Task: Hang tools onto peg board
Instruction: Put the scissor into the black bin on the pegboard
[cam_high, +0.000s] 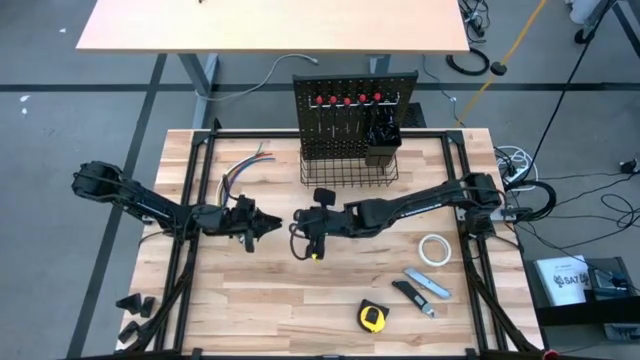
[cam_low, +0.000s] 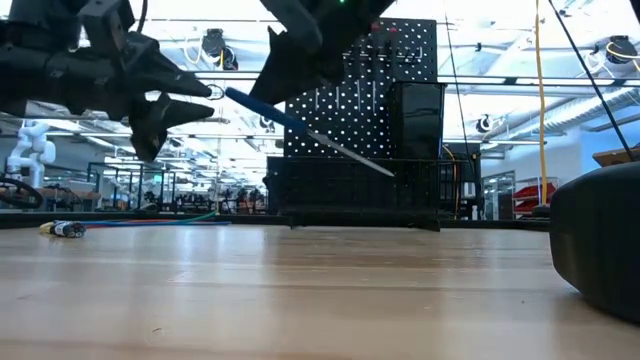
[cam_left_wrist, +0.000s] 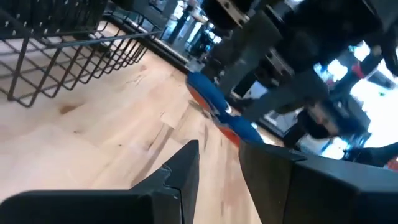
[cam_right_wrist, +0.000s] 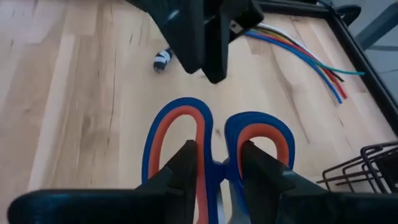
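Observation:
My right gripper (cam_high: 305, 228) is shut on blue-and-orange scissors (cam_right_wrist: 186, 115) held above the table's middle. The handle loops point at my left gripper (cam_high: 272, 223), which stands close in front of them, level, its fingers (cam_left_wrist: 186, 162) a little apart with nothing between. In the low view the silver blades (cam_low: 345, 150) slope down toward the peg board (cam_high: 353, 120). That board stands upright at the far edge; red-handled screwdrivers (cam_high: 345, 100) hang on it, with a wire basket (cam_high: 350, 172) and a black cup (cam_high: 383, 140) at its base. My right gripper pinches the scissors at the neck (cam_right_wrist: 221, 177), where the two handle loops join, between its two fingers. It comes slanting down from the table's right side, and the fingers lie along the scissors. The scissors are lifted clear of the table, loops ahead, blades sloping down.
A white tape roll (cam_high: 433, 250), a grey-blue utility knife (cam_high: 428, 283), a dark tool (cam_high: 410, 297) and a yellow tape measure (cam_high: 372, 317) lie near right. Coloured wires (cam_high: 245, 165) lie left of the basket. A black frame (cam_high: 195, 200) borders the table.

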